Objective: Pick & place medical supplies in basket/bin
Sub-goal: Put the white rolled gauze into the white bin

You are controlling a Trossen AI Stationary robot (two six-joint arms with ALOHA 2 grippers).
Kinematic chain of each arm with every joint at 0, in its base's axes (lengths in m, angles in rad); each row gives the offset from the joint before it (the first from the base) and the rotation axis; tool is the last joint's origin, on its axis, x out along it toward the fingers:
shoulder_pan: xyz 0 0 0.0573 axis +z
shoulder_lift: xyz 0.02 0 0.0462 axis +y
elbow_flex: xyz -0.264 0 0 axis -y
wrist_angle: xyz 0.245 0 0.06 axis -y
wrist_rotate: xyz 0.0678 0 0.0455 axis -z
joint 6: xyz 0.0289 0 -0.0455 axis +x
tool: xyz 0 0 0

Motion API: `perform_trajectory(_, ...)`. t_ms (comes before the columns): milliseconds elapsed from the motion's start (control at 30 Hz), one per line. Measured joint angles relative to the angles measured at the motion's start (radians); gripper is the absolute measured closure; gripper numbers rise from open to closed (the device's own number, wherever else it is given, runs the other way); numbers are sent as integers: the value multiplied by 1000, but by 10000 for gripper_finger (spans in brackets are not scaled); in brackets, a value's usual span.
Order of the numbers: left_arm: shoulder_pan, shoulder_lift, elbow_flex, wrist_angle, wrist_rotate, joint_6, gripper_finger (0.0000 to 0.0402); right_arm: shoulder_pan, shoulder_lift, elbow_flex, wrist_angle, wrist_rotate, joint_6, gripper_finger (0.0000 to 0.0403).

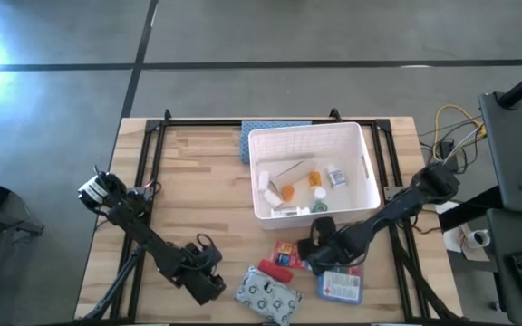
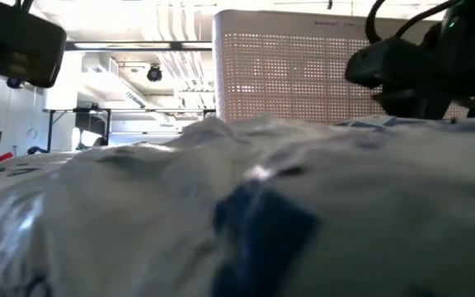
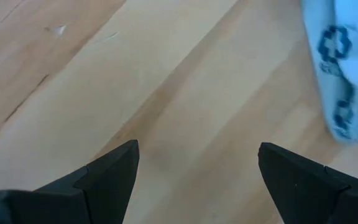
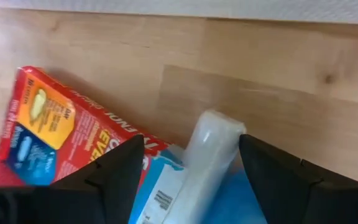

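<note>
1. bin (image 1: 362,154), white with slotted walls, sits at the table's far middle, holding white bottles and orange vials.
2. red-orange box (image 4: 61,134), blue-white flat box (image 1: 340,286) and grey patterned pouch (image 1: 267,294) lie near the front edge.
3. right gripper (image 4: 188,163) spreads empty over the boxes.
4. left gripper (image 3: 197,163), spread and empty, hovers beside the pouch.
5. wooden table (image 1: 198,181); grey floor beyond.

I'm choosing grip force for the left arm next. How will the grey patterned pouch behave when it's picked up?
The grey patterned pouch looks soft and wrinkled, so it will probably sag rather than stay flat. Lying flat on the table, it is unlikely to roll. Its surface seems slightly glossy in the low view, so it may slip in the open left gripper beside it.
</note>
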Motion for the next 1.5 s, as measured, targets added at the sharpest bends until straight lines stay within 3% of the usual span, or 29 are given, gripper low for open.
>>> perform_trajectory(233,0,-2,-45,7,0,8,94,-33,50,2,8,-79,-13,176)
perform_trajectory(467,0,-4,-55,10,3,52,94,-38,53,3,-3,-79,-12,211)
perform_trajectory(667,0,-4,-55,7,6,78,94,-35,38,48,-78,-49,-23,284)
perform_trajectory(800,0,-4,-55,7,5,78,94,-14,12,115,-167,25,-69,347)
perform_trajectory(900,1,-4,-56,7,4,78,94,-5,-10,180,-250,72,-104,372)
perform_trajectory(1233,3,-4,-56,4,0,78,94,-4,-25,288,-339,88,-291,366)
perform_trajectory(1500,3,-4,-57,5,-1,57,94,-6,-24,202,-341,-79,-340,365)
